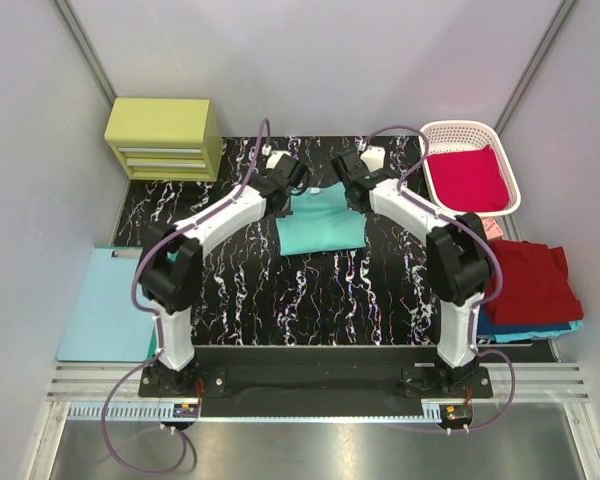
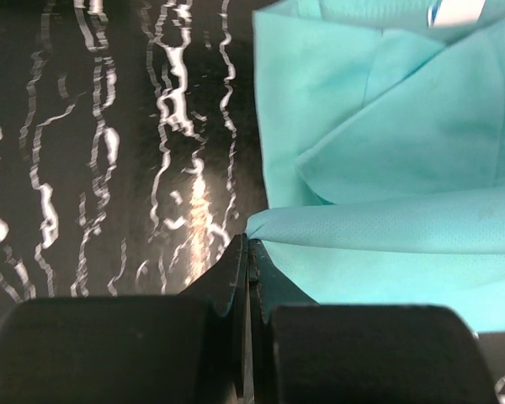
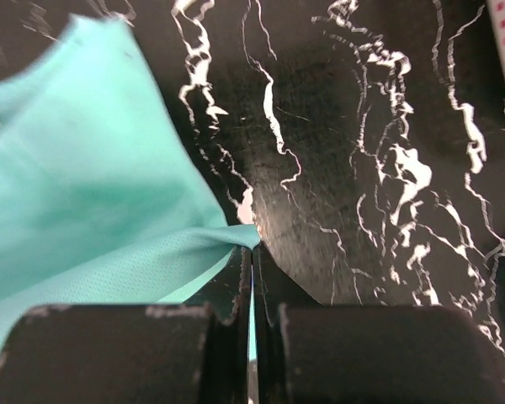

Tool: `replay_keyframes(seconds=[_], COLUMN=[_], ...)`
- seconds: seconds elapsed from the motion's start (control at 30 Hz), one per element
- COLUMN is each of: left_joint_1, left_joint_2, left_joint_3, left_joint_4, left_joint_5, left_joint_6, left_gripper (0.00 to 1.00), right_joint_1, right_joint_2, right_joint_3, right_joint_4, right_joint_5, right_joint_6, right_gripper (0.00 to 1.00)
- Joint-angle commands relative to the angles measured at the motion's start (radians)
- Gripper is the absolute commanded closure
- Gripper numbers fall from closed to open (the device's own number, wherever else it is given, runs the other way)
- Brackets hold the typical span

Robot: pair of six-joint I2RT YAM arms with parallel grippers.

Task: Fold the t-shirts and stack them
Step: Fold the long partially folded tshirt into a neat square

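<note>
The mint-teal t-shirt lies partly folded on the black marbled table, near its far middle. My left gripper is shut on the left end of the raised edge across the shirt's middle; in the left wrist view the cloth runs out from the pinched tips. My right gripper is shut on the right end of that edge; in the right wrist view the cloth is pinched at the tips. A crimson shirt lies in the basket. A dark red shirt lies on a blue one at the right.
A white lattice basket stands at the far right. A yellow-green drawer box stands at the far left. A pale blue clipboard lies at the left edge. Bare table lies in front of the shirt.
</note>
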Motion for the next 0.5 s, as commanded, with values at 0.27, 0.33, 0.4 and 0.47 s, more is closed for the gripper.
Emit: replay_keyframes(seconds=[0.27,0.33,0.4,0.47], left_joint_1=[0.016,-0.004,-0.058,-0.126], left_joint_2=[-0.007,-0.067,-0.158,-0.221], left_joint_3=[0.041,-0.036,-0.094,-0.194], left_joint_4=[0.045,0.053,0.056,0.056], left_joint_5=[0.034,0.031,0.003,-0.001], left_joint_6=[0.003,-0.007,-0.011,-0.02], left_gripper=[1.0,1.0,1.0,1.0], right_joint_1=[-0.018,-0.001,0.017,0.05], right_joint_2=[0.017,-0.067,-0.131,-0.226], right_joint_3=[-0.02,-0.101,-0.187,-0.268], right_joint_4=[0.044,0.039,0.015,-0.014], right_joint_5=[0.016,0.019,0.025,0.019], right_joint_6=[-0.01,0.004,0.029,0.055], right_gripper=[1.0,1.0,1.0,1.0])
